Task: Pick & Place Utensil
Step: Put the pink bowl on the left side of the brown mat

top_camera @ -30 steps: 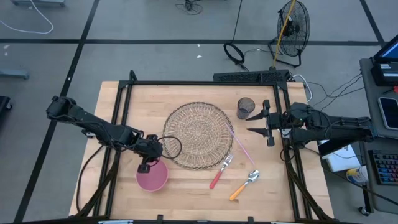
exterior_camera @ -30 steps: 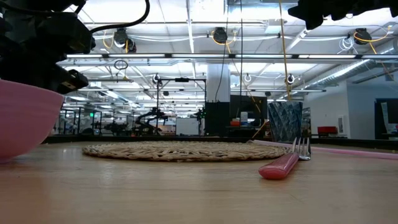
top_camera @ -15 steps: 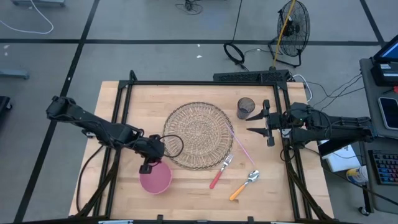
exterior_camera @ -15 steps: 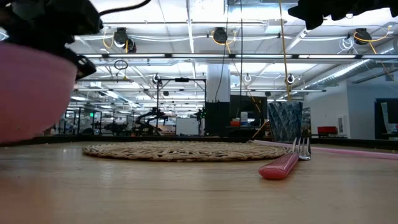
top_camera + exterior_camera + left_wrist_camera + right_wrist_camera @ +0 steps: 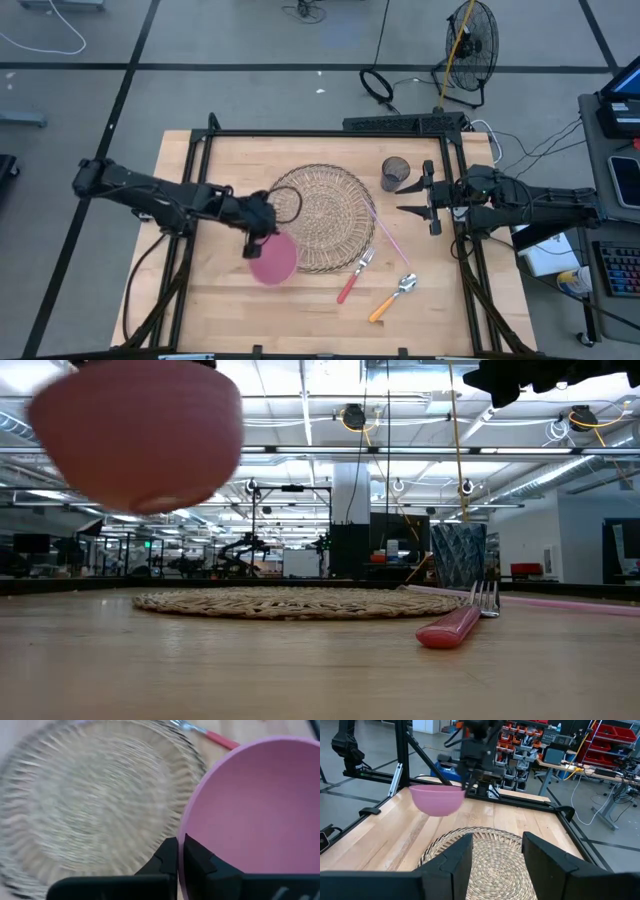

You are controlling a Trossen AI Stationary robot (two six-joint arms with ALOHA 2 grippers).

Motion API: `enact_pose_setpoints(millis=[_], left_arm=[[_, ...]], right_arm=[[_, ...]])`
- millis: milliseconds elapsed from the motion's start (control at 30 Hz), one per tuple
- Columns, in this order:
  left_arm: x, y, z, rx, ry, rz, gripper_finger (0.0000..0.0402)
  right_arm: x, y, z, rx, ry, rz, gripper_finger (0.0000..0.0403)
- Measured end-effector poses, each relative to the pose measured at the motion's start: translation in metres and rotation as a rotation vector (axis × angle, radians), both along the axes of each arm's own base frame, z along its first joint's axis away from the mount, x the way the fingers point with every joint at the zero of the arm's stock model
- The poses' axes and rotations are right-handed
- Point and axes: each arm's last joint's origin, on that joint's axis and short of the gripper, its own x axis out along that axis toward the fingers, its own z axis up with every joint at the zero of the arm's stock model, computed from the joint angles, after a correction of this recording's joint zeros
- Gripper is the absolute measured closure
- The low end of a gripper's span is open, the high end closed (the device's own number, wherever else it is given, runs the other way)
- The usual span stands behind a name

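While the pink bowl hangs in the air, the place setting looks, by my judgement, only begun.

Left tool (image 5: 258, 224): closed on the rim of the pink bowl (image 5: 272, 259), one finger inside and one outside in the left wrist view (image 5: 172, 862); the bowl is held clear of the tabletop (image 5: 200, 300), over the near-left edge of the woven mat (image 5: 320, 216).

Left arm pose: reaching in from the left edge and stretched nearly flat across the tabletop, wrist toward the mat; in the low view the bowl (image 5: 140, 435) floats well above the wood.

Woven mat: round, lying flat mid-tabletop, nothing resting on it but one end of a thin pink stick at its right edge.

Utensils: a red-handled fork (image 5: 354, 276) lies on the wood just off the mat's near-right edge, tines toward the mat; an orange-handled spoon (image 5: 392, 297) lies a little further right; the thin pink stick (image 5: 391, 238) lies slanted with one end on the mat. None is gripped.

Dark cup (image 5: 395, 173): upright beyond the mat's right side.

Right tool (image 5: 412, 198): fingers parted and holding nothing, waiting at the right side near the cup; its wrist view looks across the mat to the bowl (image 5: 437, 799).

Progress: no utensil picked or placed; the bowl is not yet set down, and fork and spoon remain to be handled.
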Motion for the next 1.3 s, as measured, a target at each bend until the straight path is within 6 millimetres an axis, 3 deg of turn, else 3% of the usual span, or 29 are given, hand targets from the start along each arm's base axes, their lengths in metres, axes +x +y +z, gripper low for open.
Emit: enact_pose_setpoints(millis=[167, 333, 767, 1067, 1300], left_arm=[[0.006, 0.019, 0.003, 0.066, -0.054, 0.056, 0.0377], [0.008, 0.040, 0.005, 0.120, -0.082, 0.122, 0.0393], [0.018, 0.090, 0.004, 0.160, -0.139, 0.242, 0.0388], [0.037, 0.115, -0.029, 0.084, -0.068, 0.217, 0.0390], [0.041, 0.130, -0.051, 0.028, 0.007, 0.230, 0.0392]], right_arm=[[0.000, 0.000, 0.000, 0.000, 0.000, 0.000, 0.0243], [0.000, 0.000, 0.000, -0.001, 0.000, 0.000, 0.0243], [0.000, 0.000, 0.000, -0.003, -0.002, 0.000, 0.0243], [0.002, 0.000, -0.001, 0.000, 0.010, 0.000, 0.0243], [0.002, 0.000, -0.002, -0.010, 0.016, 0.001, 0.0243]])
